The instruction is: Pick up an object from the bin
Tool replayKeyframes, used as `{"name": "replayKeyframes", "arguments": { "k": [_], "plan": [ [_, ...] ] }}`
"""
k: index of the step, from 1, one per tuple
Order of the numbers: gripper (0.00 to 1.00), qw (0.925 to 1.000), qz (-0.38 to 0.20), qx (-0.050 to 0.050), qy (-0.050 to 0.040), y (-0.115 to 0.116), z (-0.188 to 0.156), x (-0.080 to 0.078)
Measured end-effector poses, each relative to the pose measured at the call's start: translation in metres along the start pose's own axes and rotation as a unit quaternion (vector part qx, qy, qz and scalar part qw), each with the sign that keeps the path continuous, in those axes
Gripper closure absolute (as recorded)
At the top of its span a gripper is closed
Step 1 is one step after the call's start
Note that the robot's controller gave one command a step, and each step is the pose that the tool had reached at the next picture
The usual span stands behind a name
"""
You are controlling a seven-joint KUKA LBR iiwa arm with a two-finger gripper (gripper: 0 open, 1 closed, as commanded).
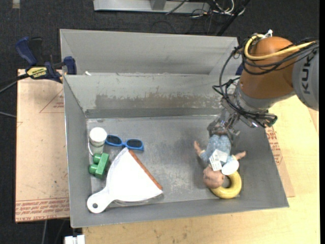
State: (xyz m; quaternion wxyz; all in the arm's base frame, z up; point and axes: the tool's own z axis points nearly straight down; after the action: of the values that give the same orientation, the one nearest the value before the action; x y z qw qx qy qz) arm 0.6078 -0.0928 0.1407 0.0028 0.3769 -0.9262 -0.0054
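Pincer (223,130) at feet of small doll (219,147), right side, yellow ring (231,188) at its head, white dustpan (129,181) left

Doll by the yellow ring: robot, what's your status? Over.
End effector over legs of the doll. Doll lying flat in bin. Yellow ring against its head.

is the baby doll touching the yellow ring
Touching. The camera view shows the baby doll lying with its head overlapping the yellow ring, with no gap between them.

Robot lab: KUKA arm (266,70), metal bin (152,55)
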Motion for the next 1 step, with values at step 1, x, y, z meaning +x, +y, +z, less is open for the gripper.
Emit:
{"name": "replayKeyframes", "arguments": {
  "k": [1],
  "plan": [
    [1.00,0.9994,0.025,0.018,-0.0136,0.0197,-0.0101,-0.0206]
  ]
}}
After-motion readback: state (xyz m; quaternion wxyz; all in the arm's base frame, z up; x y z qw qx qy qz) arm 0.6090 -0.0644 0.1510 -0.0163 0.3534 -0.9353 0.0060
